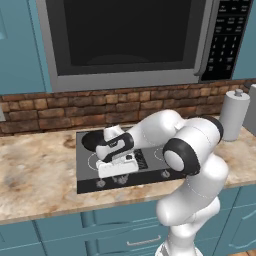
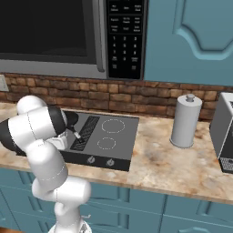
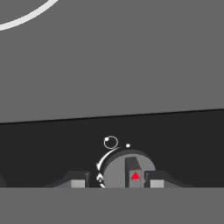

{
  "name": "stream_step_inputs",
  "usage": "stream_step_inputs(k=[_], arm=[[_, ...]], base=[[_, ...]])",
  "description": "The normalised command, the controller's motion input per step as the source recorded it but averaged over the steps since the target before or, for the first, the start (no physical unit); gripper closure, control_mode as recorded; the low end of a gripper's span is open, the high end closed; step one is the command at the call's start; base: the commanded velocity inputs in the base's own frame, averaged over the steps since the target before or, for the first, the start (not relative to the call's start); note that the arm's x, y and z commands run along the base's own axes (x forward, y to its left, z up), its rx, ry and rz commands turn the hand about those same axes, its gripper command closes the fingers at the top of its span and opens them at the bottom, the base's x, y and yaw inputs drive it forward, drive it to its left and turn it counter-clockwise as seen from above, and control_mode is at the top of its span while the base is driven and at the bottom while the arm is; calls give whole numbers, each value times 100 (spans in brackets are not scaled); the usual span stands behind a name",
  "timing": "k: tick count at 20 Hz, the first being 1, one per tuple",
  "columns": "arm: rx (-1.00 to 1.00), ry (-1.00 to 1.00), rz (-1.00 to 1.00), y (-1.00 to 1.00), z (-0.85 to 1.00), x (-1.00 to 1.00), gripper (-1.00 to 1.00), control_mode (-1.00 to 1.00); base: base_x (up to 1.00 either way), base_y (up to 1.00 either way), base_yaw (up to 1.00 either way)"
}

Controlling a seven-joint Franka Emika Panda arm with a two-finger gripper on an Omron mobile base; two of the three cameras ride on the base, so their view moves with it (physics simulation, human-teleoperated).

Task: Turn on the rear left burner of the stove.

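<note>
The stove (image 1: 83, 171) is a dark grey cooktop set in the counter, also seen in the right base view (image 2: 125, 136). A black frying pan (image 1: 91, 140) sits on its far-left quarter and hides the rear left burner. My gripper (image 1: 119, 175) hangs low over the left half of the black front strip. In the hand view the gripper (image 3: 117, 181) is open. Its two fingertips (image 3: 78, 181) straddle a round grey knob (image 3: 127, 171) with a red triangle mark; the right tip is close to the knob and the left stands apart from it. An arc of the near-left white ring (image 3: 26, 15) shows above.
A big steel-framed microwave (image 1: 125, 40) hangs over the stove. A white paper towel roll (image 2: 185, 120) and a coffee machine stand on the counter to the right. Two more knobs (image 2: 91, 159) sit on the strip's right half.
</note>
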Motion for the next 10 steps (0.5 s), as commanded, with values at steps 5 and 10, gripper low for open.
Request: stream_step_inputs(k=[5, 10], arm=[[0, 0, 0, 0, -7, 0, 100, -100], [0, 0, 0, 0, -3, -9, 100, -100]], base=[[0, 0, 0], [0, 0, 0]])
